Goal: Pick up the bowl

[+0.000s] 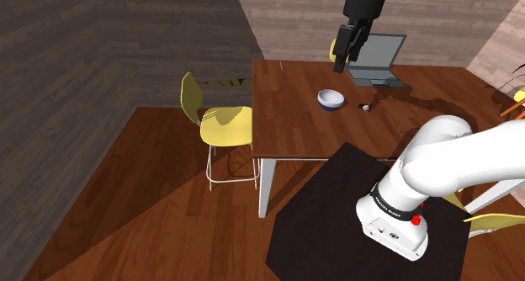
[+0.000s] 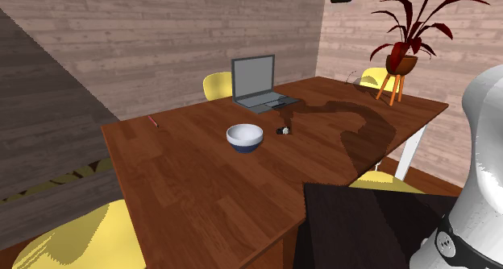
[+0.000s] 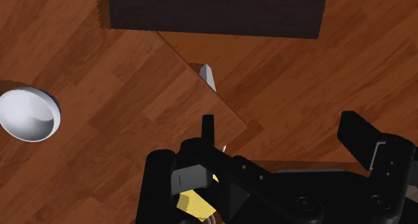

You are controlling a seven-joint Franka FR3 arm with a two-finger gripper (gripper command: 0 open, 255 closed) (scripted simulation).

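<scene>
Your bowl (image 1: 331,99) (image 2: 244,137) (image 3: 28,114) sits empty on the wooden table (image 1: 286,111), near the laptop (image 1: 376,60). Your gripper (image 1: 340,67) (image 3: 285,132) hangs high above, fingers spread wide, the bowl well off to one side.

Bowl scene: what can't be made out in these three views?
Small dark object beside the bowl: too small to identify in either exterior view.
Thin red item on the table: too small to name.
Laptop: in the shoulder view, its left side sits behind the gripper.
Potted plant: cut by the shoulder view's right edge.
</scene>
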